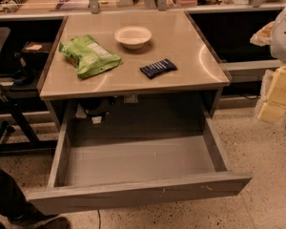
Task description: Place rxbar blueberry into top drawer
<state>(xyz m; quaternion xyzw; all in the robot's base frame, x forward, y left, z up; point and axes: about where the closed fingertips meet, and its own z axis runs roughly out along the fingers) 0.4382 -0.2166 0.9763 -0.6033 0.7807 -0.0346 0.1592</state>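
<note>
The rxbar blueberry (158,68), a small dark navy bar with pale lettering, lies flat on the tabletop (190,56), right of centre near the front edge. The top drawer (133,161) under the tabletop is pulled wide open toward me, and its flat grey bottom is bare. My gripper (272,106) shows as pale cream blocks at the right edge of the view, below a white arm part (285,32). It is well to the right of the table, apart from the bar and the drawer.
A lime-green chip bag (89,55) lies on the left of the tabletop. A white bowl (133,36) stands at the back centre. A dark chair and cables (9,75) are at the left. Cluttered benches run along the back.
</note>
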